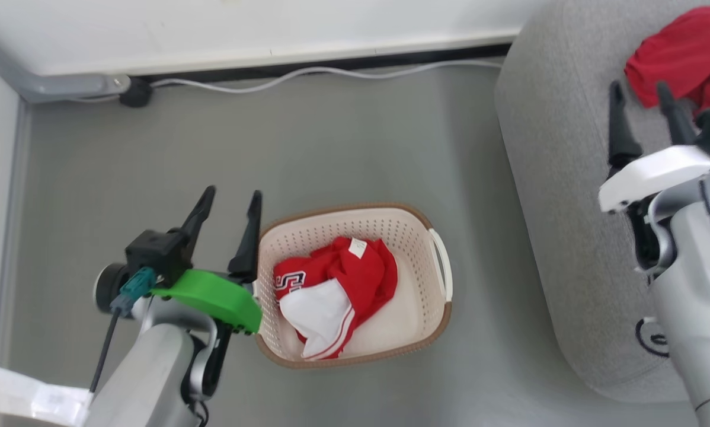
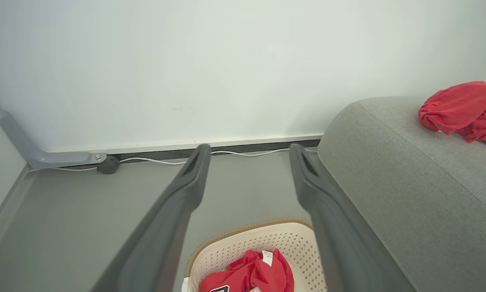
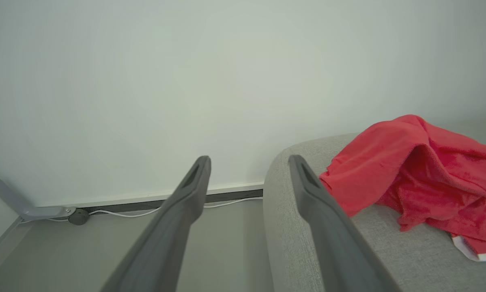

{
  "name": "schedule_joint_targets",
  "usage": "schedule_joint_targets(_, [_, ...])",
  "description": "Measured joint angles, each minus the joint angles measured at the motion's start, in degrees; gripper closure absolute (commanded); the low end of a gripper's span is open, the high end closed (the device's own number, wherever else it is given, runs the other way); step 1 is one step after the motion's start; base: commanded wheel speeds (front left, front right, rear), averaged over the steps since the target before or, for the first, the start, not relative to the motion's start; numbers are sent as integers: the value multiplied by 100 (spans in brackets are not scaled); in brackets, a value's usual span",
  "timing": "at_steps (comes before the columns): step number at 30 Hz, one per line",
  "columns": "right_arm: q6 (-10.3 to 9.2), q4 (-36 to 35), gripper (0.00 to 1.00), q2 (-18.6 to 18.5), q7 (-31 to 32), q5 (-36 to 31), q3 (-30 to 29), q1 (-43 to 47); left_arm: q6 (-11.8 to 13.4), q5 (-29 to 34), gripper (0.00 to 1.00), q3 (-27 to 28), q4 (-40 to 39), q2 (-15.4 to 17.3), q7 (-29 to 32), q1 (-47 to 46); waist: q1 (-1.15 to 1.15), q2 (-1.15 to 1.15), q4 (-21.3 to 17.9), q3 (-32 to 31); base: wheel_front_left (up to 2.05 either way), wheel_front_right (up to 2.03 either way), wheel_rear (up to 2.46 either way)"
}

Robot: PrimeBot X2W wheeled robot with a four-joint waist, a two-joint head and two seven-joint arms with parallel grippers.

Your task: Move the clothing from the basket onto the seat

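A red garment with white panels and lettering (image 1: 331,293) lies bunched in the cream basket (image 1: 426,308) on the floor, also seen low in the left wrist view as the clothing (image 2: 253,273) inside the basket (image 2: 291,243). My left gripper (image 1: 233,198) hangs open just left of the basket's rim, holding nothing. Another red garment (image 1: 684,53) rests on the grey seat (image 1: 562,178) at the right. My right gripper (image 1: 639,89) stands open above the seat, just left of that garment (image 3: 421,174), empty.
A white wall with a dark baseboard runs along the back, with a white cable (image 1: 331,74) and a dark plug (image 1: 134,93) on the grey floor. A grey pipe (image 1: 53,86) sits in the far left corner. A white paper (image 1: 23,397) lies at bottom left.
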Motion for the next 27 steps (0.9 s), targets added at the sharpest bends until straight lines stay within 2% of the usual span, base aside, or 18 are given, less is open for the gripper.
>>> schedule_joint_targets(10, [-63, -290, 0, 453, 0, -147, 237, 617, 143, -41, 0, 559, 42, 232, -32, 595, 0, 0, 217, -673, 0, 0, 0])
schedule_joint_targets(17, [-162, -482, 0, 761, 0, -208, 422, 1202, 199, 12, 0, 1112, -172, 331, -32, 1048, 0, 0, 233, -993, 0, 0, 0])
schedule_joint_targets(27, [-186, -747, 0, 822, 0, -341, 661, 1803, 243, 111, 0, 1470, -414, 337, -33, 1613, 0, 0, 83, -1155, 0, 0, 0])
